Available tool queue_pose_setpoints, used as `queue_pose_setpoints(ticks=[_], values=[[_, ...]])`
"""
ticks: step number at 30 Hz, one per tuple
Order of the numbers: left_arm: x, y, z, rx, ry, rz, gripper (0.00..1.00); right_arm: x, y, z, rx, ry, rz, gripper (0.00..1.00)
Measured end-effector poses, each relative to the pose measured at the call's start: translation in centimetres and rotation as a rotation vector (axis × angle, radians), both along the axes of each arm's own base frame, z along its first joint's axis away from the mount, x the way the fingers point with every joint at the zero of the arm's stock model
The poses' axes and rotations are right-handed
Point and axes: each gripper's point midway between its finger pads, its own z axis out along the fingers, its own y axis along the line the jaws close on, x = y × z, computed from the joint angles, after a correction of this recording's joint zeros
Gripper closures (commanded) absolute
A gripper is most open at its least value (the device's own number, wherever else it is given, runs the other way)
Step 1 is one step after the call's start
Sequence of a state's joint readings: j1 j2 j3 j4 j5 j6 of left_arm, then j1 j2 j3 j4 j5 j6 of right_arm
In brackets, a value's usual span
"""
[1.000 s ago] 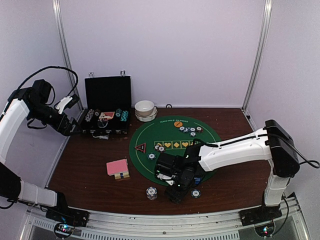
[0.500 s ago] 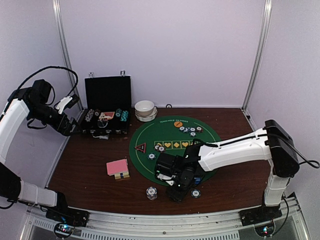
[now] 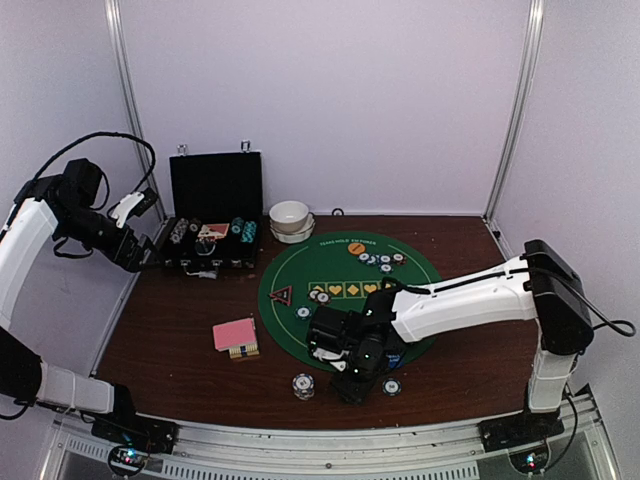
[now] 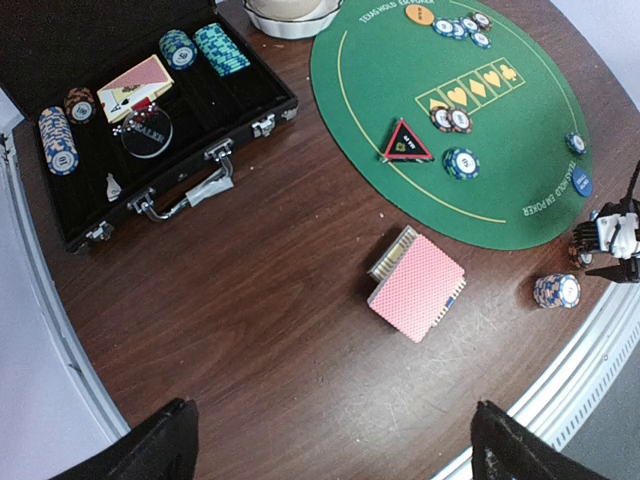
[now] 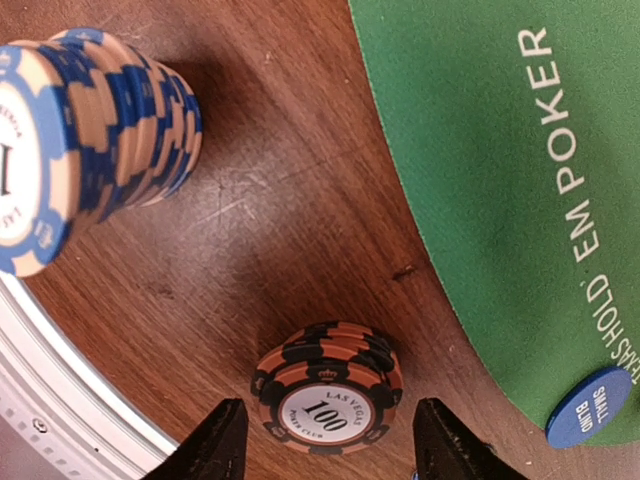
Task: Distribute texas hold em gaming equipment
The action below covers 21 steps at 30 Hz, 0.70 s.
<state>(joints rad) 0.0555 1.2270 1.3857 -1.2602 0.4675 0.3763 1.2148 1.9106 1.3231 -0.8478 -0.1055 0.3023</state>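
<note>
Off the mat [image 5: 480, 150], right pincer [image 5: 330, 420] parted around 1 orange chip stack [image 5: 326, 398]; left pincer [image 4: 335, 418] parted.

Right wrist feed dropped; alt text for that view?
The open right gripper straddles a short orange chip stack marked 100 on the wooden table. A taller blue chip stack stands upper left; a green mat with a blue disc at its edge fills the right.

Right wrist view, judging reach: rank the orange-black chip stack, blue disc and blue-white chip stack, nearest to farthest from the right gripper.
1. Orange-black chip stack, straddled by the right gripper.
2. Blue disc, to the right, on the green mat's edge.
3. Blue-white chip stack, upper left, off the mat.
</note>
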Motion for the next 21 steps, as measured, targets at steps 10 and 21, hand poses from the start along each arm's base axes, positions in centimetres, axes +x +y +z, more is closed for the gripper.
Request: queue_pose_setpoints(ticks=[10, 21], values=[[-0.08, 0.0, 0.14, 0.0, -0.006, 0.0, 0.03, -0.05, -0.09, -0.97, -0.021, 0.009, 0.007, 0.53], [-0.09, -0.01, 0.15, 0.0, -0.006, 0.0, 0.02, 0.13, 0.08, -0.59, -0.018, 0.009, 0.008, 0.46]])
